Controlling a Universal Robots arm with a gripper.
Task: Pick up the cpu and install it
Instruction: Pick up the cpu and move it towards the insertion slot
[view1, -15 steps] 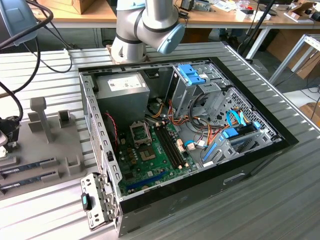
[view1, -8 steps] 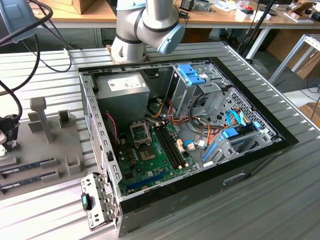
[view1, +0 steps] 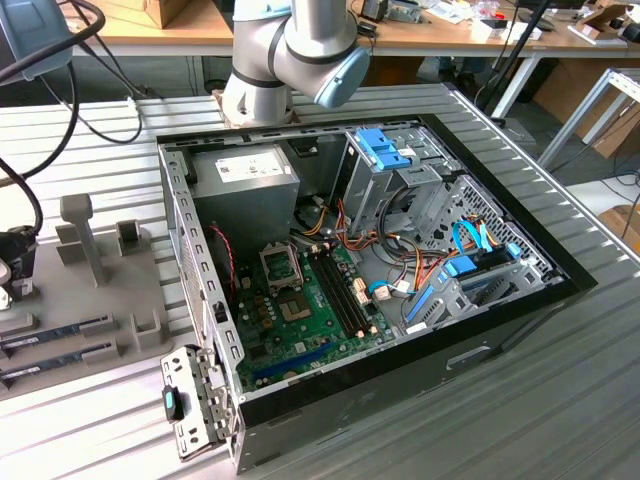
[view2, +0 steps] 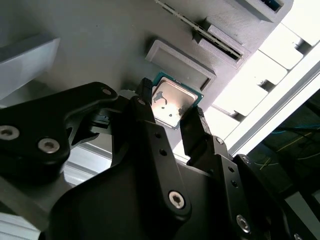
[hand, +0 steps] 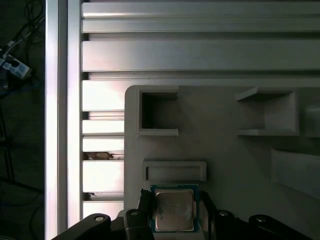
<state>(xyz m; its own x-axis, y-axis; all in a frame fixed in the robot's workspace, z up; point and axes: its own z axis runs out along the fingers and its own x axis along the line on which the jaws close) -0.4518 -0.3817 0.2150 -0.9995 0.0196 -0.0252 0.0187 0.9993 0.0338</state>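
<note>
- The small square cpu (hand: 174, 211), with a silver-grey metal lid and a green board rim, lies flat on the pale grey moulded tray (hand: 225, 140), just beside a low raised rectangular ledge (hand: 174, 171).
- And it's right between the black fingers (hand: 145, 202), one at each opposite edge. It's square, so there's no long axis to line up.
- The gripper (view2: 169, 106) is spread, tips just beside the rim in both wrist views. I can't confirm a squeeze.
- In the exterior view, the metal-framed socket (view1: 280, 268) waits inside the open computer case (view1: 188, 230).
</note>
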